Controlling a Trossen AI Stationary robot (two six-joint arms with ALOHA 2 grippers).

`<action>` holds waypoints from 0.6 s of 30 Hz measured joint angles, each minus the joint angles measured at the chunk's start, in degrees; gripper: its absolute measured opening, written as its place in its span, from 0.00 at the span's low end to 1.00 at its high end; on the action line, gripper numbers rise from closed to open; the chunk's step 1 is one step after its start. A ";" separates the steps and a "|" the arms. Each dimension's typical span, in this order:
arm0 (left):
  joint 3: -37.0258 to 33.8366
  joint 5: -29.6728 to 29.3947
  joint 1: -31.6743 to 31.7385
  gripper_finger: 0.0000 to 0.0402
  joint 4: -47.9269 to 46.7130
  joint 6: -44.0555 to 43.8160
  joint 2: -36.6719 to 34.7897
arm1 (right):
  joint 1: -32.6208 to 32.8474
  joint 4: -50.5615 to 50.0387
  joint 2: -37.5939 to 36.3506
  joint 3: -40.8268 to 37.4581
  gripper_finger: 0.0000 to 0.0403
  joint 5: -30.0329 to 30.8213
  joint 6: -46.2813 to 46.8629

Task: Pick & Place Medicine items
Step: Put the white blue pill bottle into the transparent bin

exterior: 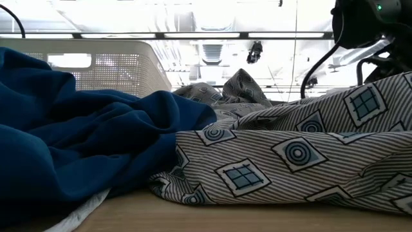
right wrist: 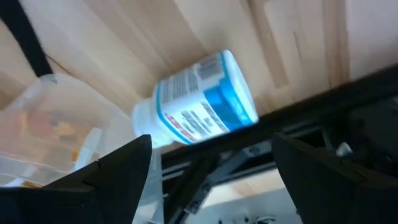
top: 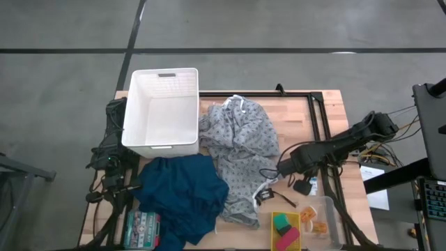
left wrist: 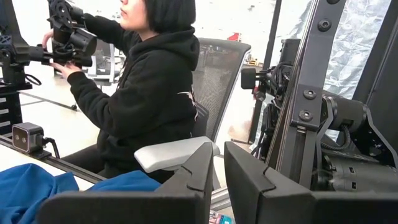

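A white medicine bottle (right wrist: 198, 99) with a blue-printed label is seen lying sideways on the wooden surface (right wrist: 205, 31), before the spread right claw (right wrist: 211, 163).

In the high view, a grey patterned cloth (top: 240, 157) and a dark blue cloth (top: 182, 196) are covering the table's middle; bare wooden tabletop (top: 296, 125) is lying open at upper right, with a white plastic basket (top: 162, 110) blocking upper left.
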 joint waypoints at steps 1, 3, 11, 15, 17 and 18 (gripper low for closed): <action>0.00 0.00 0.00 0.12 0.02 0.00 0.00 | 0.25 0.83 0.01 -0.24 0.81 -0.01 0.01; 0.00 -0.02 -0.02 0.12 0.02 0.00 0.00 | 0.75 2.28 0.02 -0.60 0.81 0.00 0.00; 0.02 0.00 0.00 0.12 0.00 0.00 0.00 | 2.54 6.04 0.02 -1.25 0.81 -0.23 1.52; 0.00 0.00 0.00 0.12 0.02 0.00 0.00 | 3.36 6.42 0.02 -1.25 0.81 -1.63 2.69; 0.02 -0.01 0.00 0.12 0.01 0.00 0.00 | 3.70 6.40 0.02 -1.25 0.81 -2.15 2.95; 0.00 -0.01 -0.01 0.12 0.01 0.00 0.00 | 3.81 6.42 0.02 -1.25 0.81 -2.59 3.07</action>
